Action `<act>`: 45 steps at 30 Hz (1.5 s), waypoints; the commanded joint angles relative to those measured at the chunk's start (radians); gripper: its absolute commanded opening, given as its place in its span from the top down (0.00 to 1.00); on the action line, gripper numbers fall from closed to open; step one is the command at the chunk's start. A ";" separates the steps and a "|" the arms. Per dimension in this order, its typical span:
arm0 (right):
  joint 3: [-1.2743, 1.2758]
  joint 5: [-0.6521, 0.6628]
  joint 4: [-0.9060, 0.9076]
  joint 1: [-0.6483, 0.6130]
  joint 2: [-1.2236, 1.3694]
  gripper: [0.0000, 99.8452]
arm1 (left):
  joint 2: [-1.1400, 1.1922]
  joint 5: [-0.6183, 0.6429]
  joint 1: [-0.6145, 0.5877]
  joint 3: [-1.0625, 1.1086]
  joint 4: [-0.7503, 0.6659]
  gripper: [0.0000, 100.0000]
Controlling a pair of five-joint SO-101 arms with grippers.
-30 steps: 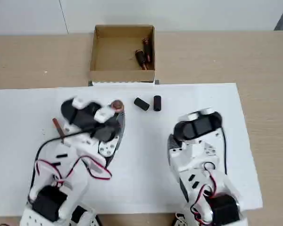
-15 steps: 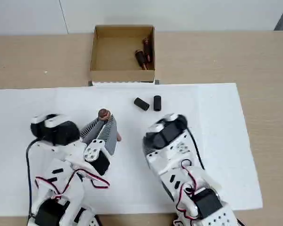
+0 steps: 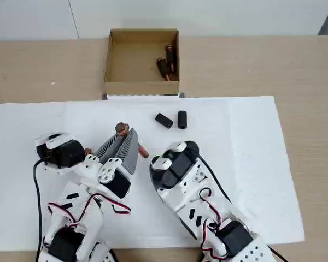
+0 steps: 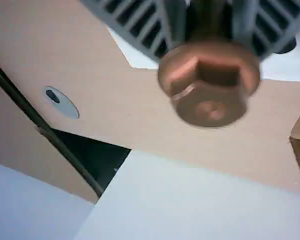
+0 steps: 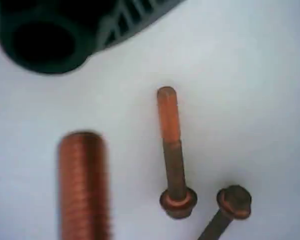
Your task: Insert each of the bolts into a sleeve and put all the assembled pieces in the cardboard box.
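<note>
Shank of the long copper hex-head bolt (image 3: 121, 129), clamped in the left gripper (image 3: 124, 141), points across the white paper (image 3: 251, 142) toward the short black tubular sleeve (image 5: 45, 42) pinched in the right gripper (image 5: 57, 20) just beside it.

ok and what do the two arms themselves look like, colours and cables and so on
Both the left arm and right arm are white plastic shells around black motor blocks, with thin red, black and white cables looping along the links. The left gripper has dark grey fingers with ribbed, slatted sides.
</note>
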 commanded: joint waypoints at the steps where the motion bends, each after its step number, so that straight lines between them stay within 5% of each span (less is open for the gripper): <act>1: -0.014 0.046 -0.031 -0.012 -0.007 1.00 | -0.012 0.034 0.003 -0.005 -0.032 0.99; 30: -0.075 0.114 -0.030 -0.013 -0.007 1.00 | -0.011 0.028 0.157 0.114 -0.029 0.99; 45: -0.092 0.147 -0.024 -0.012 -0.007 1.00 | -0.011 -0.167 0.290 0.113 0.227 0.99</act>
